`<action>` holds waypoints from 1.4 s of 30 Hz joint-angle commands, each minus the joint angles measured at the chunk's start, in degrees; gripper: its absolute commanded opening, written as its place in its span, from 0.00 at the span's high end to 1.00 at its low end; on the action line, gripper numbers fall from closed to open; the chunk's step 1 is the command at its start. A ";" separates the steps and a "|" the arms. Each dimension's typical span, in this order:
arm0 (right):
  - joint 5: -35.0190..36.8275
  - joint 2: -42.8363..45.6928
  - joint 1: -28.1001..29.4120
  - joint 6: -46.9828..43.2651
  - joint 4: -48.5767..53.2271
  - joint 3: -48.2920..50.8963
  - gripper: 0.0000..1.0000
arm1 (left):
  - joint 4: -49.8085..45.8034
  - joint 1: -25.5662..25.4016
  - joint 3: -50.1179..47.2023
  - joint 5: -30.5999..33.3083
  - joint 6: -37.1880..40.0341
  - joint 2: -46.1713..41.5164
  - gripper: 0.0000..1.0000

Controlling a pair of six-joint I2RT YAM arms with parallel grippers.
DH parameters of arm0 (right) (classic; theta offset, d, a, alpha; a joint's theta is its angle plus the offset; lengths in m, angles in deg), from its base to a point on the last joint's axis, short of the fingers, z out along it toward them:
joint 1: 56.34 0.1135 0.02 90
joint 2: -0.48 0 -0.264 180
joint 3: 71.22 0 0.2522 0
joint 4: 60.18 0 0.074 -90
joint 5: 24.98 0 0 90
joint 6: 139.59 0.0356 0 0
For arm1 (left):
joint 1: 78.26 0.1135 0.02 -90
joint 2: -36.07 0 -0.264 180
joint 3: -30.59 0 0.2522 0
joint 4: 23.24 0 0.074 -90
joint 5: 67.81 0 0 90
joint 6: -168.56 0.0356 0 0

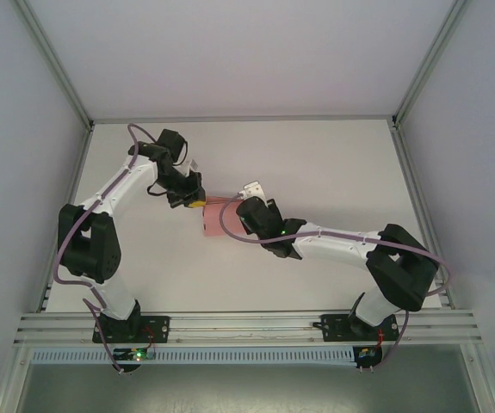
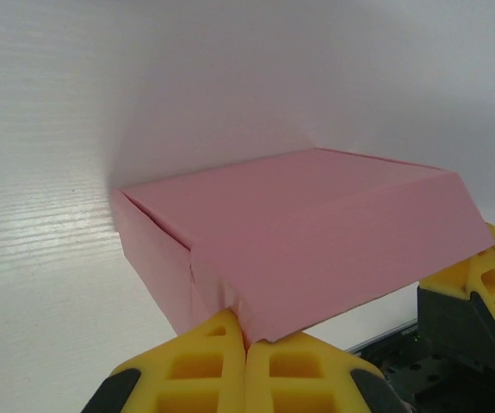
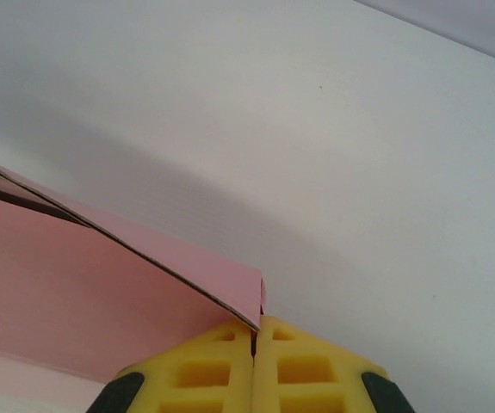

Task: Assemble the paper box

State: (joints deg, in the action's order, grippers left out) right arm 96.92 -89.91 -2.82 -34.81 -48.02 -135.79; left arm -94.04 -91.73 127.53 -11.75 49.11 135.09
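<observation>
paper box [image 2: 316, 224]: matte smooth card | table [image 2: 40, 258]: finely ribbed, faint sheen

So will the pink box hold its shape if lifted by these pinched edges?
Probably flexes: the paper box is thin card, and its layers gape in the right wrist view. Likely light, so the left gripper and right gripper pinching edges should carry it. Hard squeezing may crease it.
</observation>
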 commanded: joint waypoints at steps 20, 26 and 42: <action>-5.69 -5.52 1.76 -3.42 11.85 4.73 1.00 | 2.80 5.19 0.42 -8.03 -2.47 -1.13 1.00; -5.91 -3.77 1.59 -3.45 10.87 4.98 1.00 | -0.34 3.94 -2.93 -3.44 9.06 -1.10 1.00; -11.07 1.25 1.42 -3.30 4.97 8.38 1.00 | 18.00 -8.55 -26.84 15.17 6.25 -9.04 1.00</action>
State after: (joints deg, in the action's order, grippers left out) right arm 94.49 -86.61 -2.10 -37.21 -50.97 -131.04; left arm -78.30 -98.44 106.24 -3.55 57.08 121.63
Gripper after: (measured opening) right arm 0.061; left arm 0.064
